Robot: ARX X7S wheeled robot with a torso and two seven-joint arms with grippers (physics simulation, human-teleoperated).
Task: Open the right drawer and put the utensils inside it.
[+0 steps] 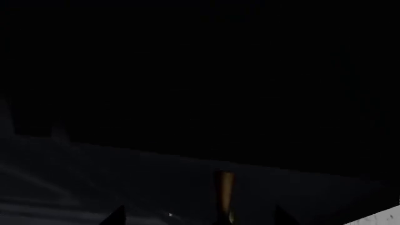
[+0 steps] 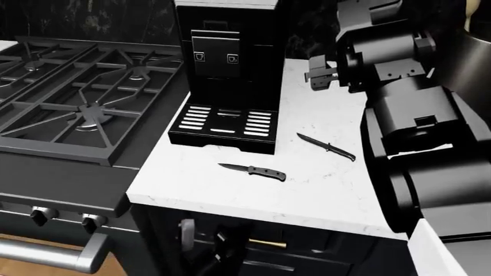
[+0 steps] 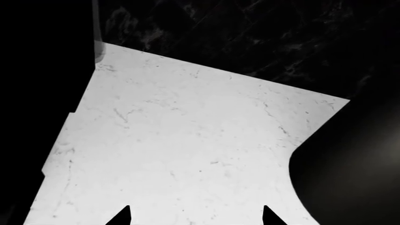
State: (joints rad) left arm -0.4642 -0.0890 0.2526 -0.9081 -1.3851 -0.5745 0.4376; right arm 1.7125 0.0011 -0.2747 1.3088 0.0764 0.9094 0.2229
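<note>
1. Left gripper (image 2: 222, 244), bottom centre of the head view, spread wide just left of the drawer (image 2: 307, 253) handle (image 2: 267, 244), holding nothing.
2. Right gripper (image 3: 196, 216) wide too, over the counter (image 2: 322, 190).
3. Knives (image 2: 253, 171) lie mid-frame, blades pointing left.

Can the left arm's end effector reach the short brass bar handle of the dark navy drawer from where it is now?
Probably yes. The left end effector sits below the white marble countertop, beside the short brass bar handle, fingers apart, with nothing visible between them.
</note>
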